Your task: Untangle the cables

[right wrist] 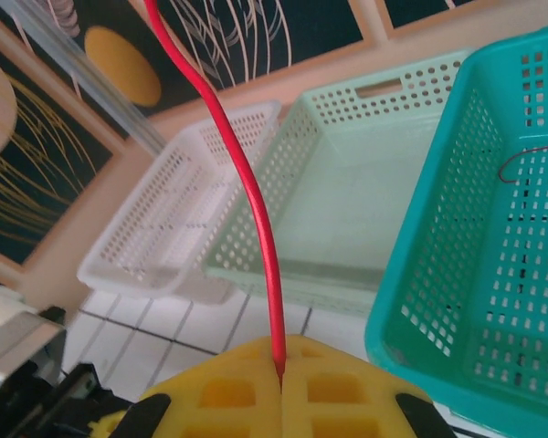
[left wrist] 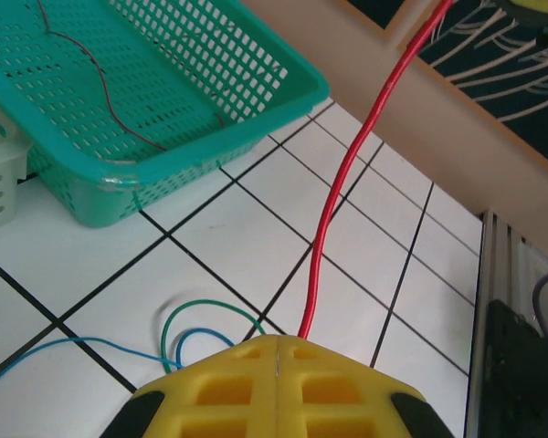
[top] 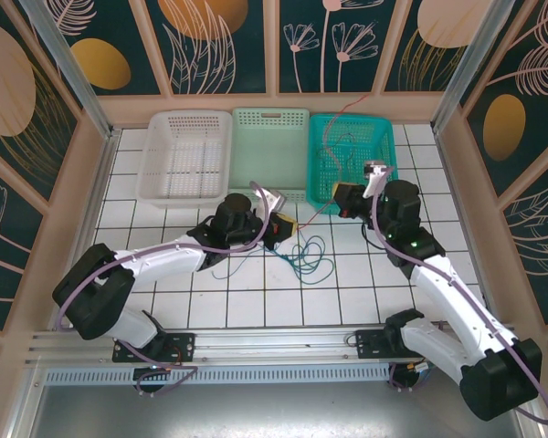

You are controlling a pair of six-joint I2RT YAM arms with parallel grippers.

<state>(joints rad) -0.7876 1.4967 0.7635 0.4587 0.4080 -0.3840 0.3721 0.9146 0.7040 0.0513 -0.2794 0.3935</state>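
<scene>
White-tiled counter [top: 256, 301] inside floral-panelled walls [top: 210, 41], left jaws and right jaws each clamped on thin red cable [left wrist: 331, 210]

Lighting is bright and even, from overhead. Shadows on the tiles [top: 365, 292] are faint. Close yellow fingers [left wrist: 228, 392] appear slightly soft.

— Can't follow the red cable [left wrist: 331, 192] past the top edge of the left wrist view. Loses its lower end in the seam of the closed left end effector [left wrist: 279, 339].
— Same from the right wrist: runs off the top, pinched out of sight in the right end effector [right wrist: 281, 345].
— And the blue cable [left wrist: 73, 344]?
— Cut by the left edge, then tucked behind the yellow pads [left wrist: 210, 392], like the green cable [left wrist: 210, 304].
— From above, too fine to tell which strand of the tangle [top: 306, 257] crosses over which.
</scene>
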